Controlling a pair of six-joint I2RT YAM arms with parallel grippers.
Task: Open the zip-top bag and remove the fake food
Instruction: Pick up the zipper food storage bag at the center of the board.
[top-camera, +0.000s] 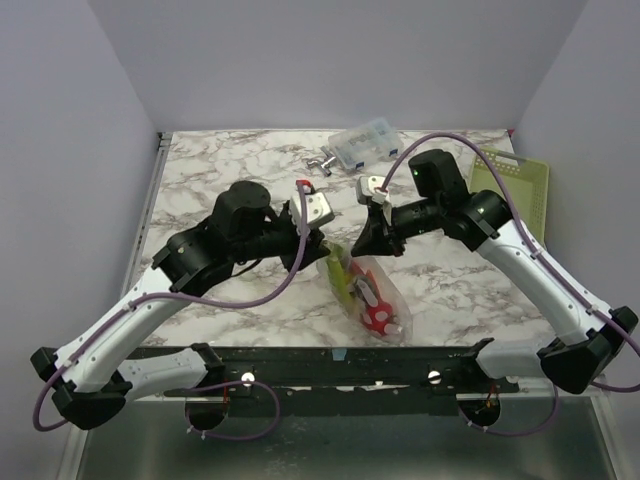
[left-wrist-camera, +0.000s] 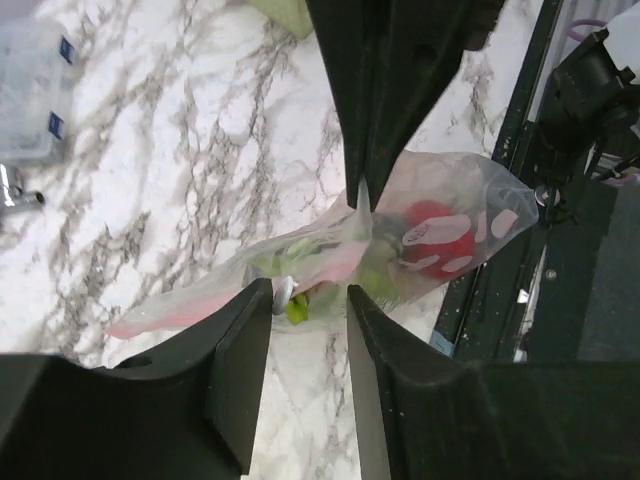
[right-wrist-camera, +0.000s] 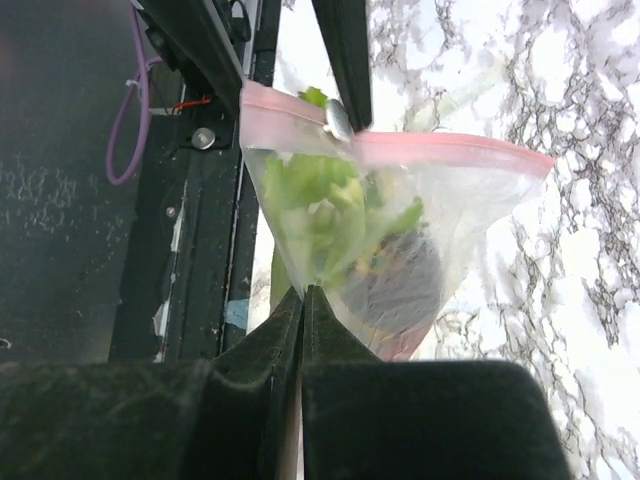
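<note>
Observation: I see right gripper (right-wrist-camera: 303, 292) shut on clear crinkly plastic zip-top bag (right-wrist-camera: 470, 190); left gripper (left-wrist-camera: 308, 295) jaws apart at its pink zipper strip (right-wrist-camera: 440, 150); coloured plastic fake food (left-wrist-camera: 430, 230) inside.

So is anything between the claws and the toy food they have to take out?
Yes, the clear bag itself. The toy food lies inside its plastic wall, and the right claw pinches that plastic, not the food. The pink strip looks partly open.
</note>
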